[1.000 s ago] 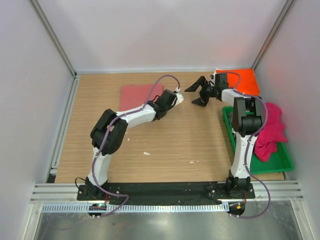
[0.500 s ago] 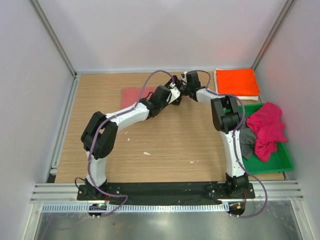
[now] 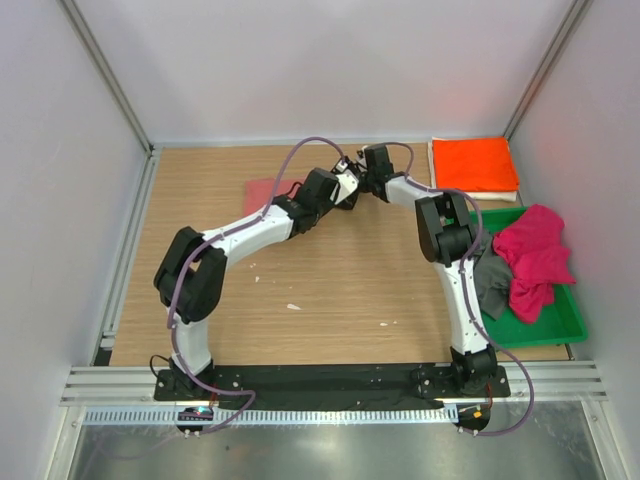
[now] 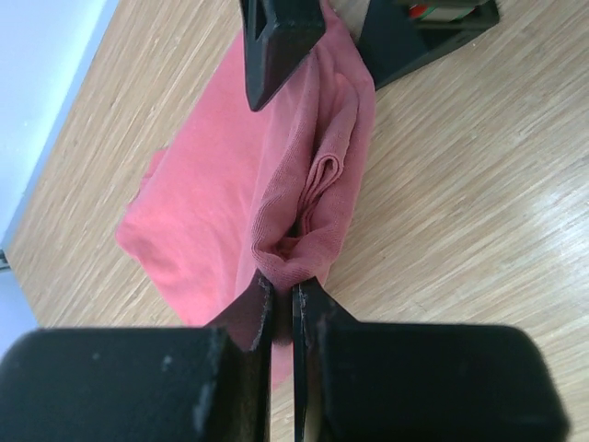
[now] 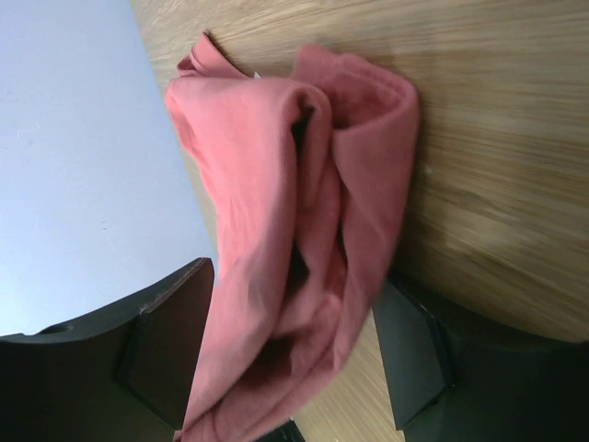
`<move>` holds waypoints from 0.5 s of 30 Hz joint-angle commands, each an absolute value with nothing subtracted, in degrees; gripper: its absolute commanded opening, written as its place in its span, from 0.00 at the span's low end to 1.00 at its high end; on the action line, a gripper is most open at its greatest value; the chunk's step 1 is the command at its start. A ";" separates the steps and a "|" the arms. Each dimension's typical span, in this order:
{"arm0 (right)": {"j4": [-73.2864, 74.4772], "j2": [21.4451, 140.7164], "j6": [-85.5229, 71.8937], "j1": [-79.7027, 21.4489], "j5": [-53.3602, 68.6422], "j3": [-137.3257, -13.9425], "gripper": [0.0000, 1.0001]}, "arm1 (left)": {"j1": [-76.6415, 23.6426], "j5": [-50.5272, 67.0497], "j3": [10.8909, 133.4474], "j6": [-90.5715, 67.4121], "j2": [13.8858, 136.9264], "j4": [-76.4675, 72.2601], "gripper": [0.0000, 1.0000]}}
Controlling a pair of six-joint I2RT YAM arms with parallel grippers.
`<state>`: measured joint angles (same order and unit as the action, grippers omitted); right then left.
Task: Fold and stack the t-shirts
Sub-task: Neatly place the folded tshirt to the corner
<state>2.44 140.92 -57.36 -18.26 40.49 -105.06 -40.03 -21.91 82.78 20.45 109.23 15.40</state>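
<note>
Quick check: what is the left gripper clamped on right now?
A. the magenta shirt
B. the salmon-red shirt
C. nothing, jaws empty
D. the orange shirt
B: in the left wrist view the left gripper is shut on a bunched fold of the salmon-red shirt, while the orange shirt lies folded at the far right corner and the magenta shirt sits in the green tray.

The left gripper (image 3: 346, 192) and right gripper (image 3: 360, 186) are seen nose to nose, the salmon-red t-shirt (image 3: 262, 189) laid just left of them, the orange t-shirt (image 3: 475, 163) folded well to their right.
</note>
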 commanded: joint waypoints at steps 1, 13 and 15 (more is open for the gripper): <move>3.78 142.56 -57.83 -19.77 36.92 -108.19 0.74 | -40.08 -20.83 81.92 18.81 104.77 14.94 0.00; 24.93 141.34 -38.09 -21.36 23.13 -118.55 0.01 | -40.17 -5.72 74.73 4.85 93.90 19.16 0.67; 34.42 140.37 -26.70 -21.36 16.72 -122.59 0.01 | -39.47 -4.40 72.78 0.10 90.81 19.42 0.68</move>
